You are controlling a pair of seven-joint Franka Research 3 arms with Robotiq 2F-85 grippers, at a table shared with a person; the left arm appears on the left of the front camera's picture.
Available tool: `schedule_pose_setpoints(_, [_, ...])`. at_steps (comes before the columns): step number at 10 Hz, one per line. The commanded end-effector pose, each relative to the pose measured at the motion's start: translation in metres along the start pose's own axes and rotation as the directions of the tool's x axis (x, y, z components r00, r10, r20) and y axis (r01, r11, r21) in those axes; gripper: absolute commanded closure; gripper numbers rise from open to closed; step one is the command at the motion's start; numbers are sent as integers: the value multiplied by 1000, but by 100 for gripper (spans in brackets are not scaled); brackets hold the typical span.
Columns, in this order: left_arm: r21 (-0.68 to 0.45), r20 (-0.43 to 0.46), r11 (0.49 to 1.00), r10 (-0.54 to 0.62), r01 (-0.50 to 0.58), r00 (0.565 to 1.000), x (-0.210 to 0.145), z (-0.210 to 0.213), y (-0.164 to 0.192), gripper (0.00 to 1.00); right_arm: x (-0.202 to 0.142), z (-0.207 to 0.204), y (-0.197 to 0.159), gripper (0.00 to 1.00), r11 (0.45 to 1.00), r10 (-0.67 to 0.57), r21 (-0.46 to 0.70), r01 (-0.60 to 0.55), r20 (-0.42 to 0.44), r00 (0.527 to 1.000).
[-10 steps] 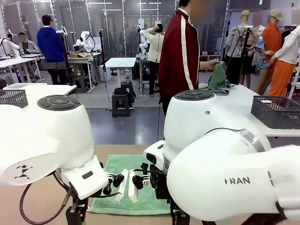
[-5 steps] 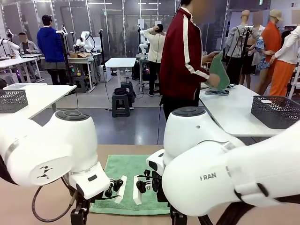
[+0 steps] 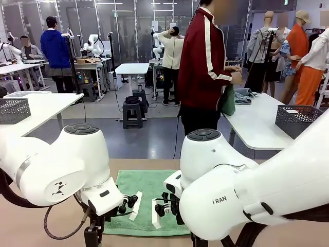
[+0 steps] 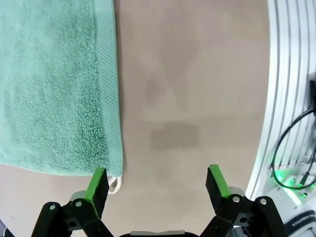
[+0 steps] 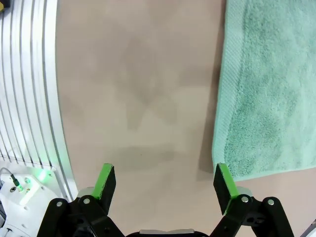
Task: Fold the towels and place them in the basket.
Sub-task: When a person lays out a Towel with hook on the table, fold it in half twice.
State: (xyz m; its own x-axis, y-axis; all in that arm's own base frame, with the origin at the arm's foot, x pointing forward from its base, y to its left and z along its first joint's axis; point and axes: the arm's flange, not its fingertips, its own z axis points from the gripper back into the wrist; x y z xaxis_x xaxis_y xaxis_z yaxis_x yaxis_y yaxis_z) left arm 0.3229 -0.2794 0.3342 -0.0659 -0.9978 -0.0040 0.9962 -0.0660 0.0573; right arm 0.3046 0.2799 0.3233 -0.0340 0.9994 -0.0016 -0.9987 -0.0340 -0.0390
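A mint green towel lies flat on the brown table between my two arms. In the left wrist view the towel fills the upper left. My left gripper is open above bare table, with one fingertip at the towel's near corner, beside a small white loop. In the right wrist view the towel lies on the right. My right gripper is open over bare table, with one fingertip just off the towel's corner. Nothing is held. No basket is in view on the brown table.
A ribbed aluminium rail with cables runs along the table's near edge, also seen in the right wrist view. A person in a red jacket handles a green cloth at a white table behind. Dark mesh bins stand on neighbouring tables.
Both arms have sunk lower over the near edge of the towel. The grippers stay open. The person behind has turned and lowered the green cloth.
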Motion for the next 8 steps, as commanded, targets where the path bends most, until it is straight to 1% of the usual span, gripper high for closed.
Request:
schedule_pose_setpoints(1, [3,24,1000,-9,9,1000,-2,-12,13,0,-6,-7,-16,0,999,28,-33,-28,6,1000])
schedule_pose_setpoints(4, [33,33,999,6,-8,999,-8,-25,28,0,-16,-14,-32,0,998,32,-54,-32,3,999])
schedule_pose_setpoints(8, [33,23,999,12,-13,1000,-13,-39,40,0,-18,-24,-42,0,997,2,-73,-2,4,1000])
